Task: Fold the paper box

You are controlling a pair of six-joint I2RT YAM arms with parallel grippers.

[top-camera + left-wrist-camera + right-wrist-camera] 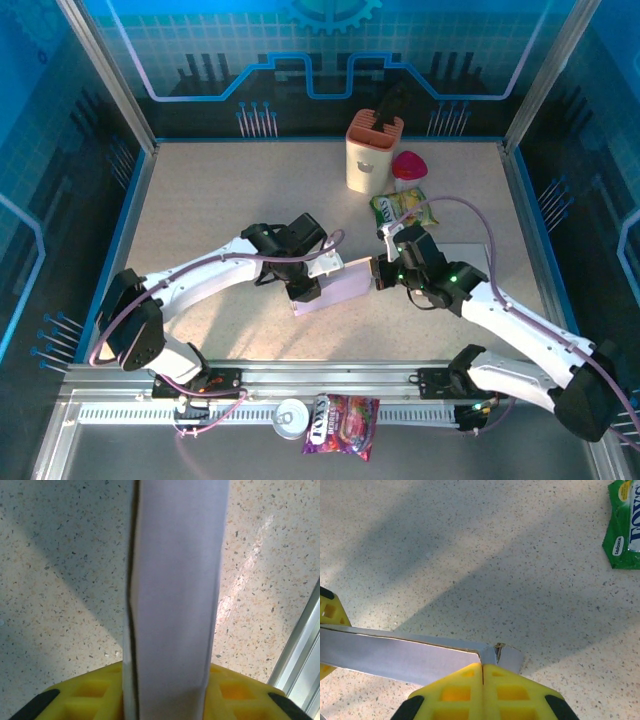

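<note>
1. At centre frame in the top view, the pale paper box (338, 287) stretches between both arms, above the speckled surface (220, 190).
2. Left gripper (303, 288): jaws clamp the paper box's left end.
3. Right gripper (380, 272): jaws closed, yellow pads (465, 692) pressed together at the box's right corner.

Pale paper box (340, 285) between left hand (304, 291) and right hand (380, 275)

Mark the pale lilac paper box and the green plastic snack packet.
Pale lilac paper box (340, 286): top external view, upper face.
Green plastic snack packet (625, 527): right wrist view, printed front.
</note>
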